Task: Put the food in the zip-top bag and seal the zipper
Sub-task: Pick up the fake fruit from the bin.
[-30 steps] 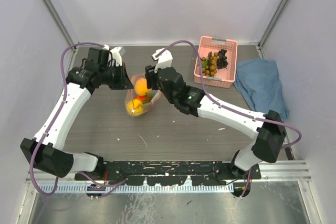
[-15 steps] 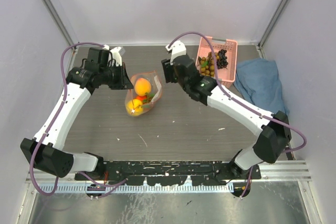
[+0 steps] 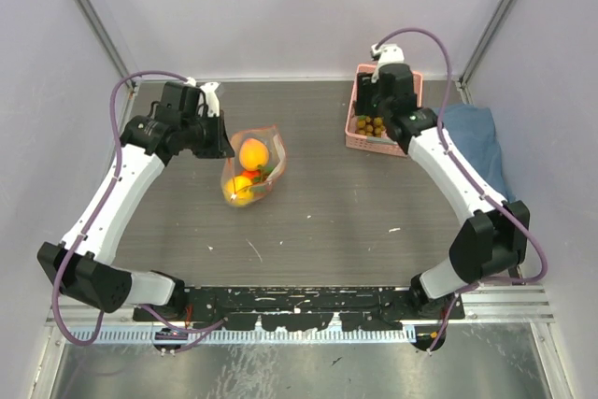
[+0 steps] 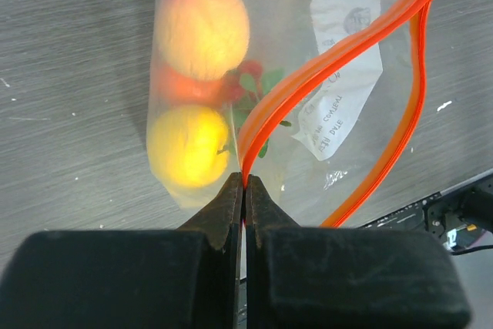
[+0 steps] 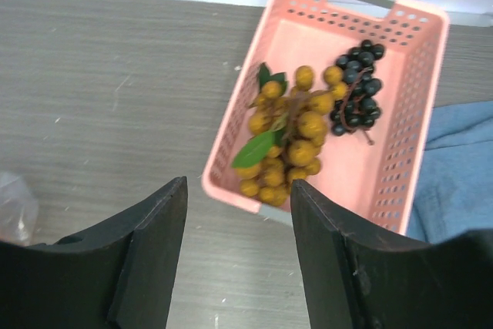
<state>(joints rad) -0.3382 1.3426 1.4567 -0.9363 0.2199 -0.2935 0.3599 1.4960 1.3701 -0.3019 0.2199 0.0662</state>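
While the left gripper (image 4: 245,190) pinches one end of the zipper (image 4: 331,55) with its jaws closed tight on the strip, we see the zip-top bag (image 3: 250,167) lying on the table (image 5: 100,75) left of centre, its mouth gaping. Inside it sit the orange round fruit (image 4: 202,25), the yellow round fruit (image 4: 187,146) and, between them, the orange-red fruit (image 4: 192,86) with its green top.

We find the rest of the food in the pink basket (image 5: 370,167) at the far right: the grape bunch (image 5: 289,132) on the basket's left side and the dark berries (image 5: 356,86) just beside it, toward the far corner. A blue cloth (image 5: 454,167) lies right of the basket.

The right gripper (image 5: 239,186) hangs above the basket's near edge, jaws spread wide and holding nothing. We judge the next pick belongs to this arm, since the other is busy holding the bag open and sits well apart from the basket. The bunch lies ahead of the jaws and slightly to their right. Its long axis runs along the basket's length, away from the fingers, so we expect the jaws would close across its narrow width after a short reach forward and down.
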